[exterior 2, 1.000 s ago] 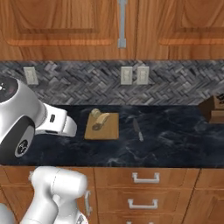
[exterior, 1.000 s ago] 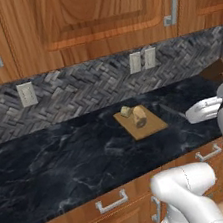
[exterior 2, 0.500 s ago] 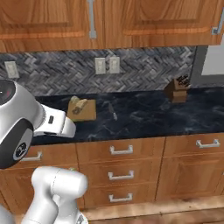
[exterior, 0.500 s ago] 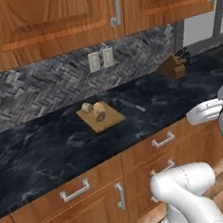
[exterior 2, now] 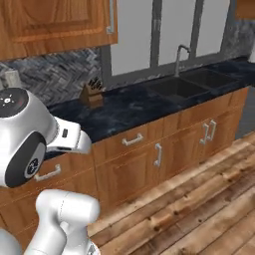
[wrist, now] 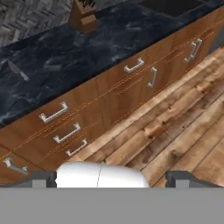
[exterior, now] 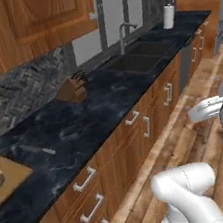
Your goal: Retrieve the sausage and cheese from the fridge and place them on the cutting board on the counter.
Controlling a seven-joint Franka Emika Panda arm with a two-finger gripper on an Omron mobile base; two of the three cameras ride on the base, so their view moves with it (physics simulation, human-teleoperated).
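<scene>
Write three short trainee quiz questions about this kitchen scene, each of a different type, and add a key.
1. True or false: the knife block stands on the counter between the cutting board and the sink.
2. What stands at the far end of the counter beyond the sink? A) a kettle B) a paper towel roll C) a toaster
3. Fill in: the floor is made of ______ planks.

Key: 1 true; 2 B; 3 wooden.
</scene>
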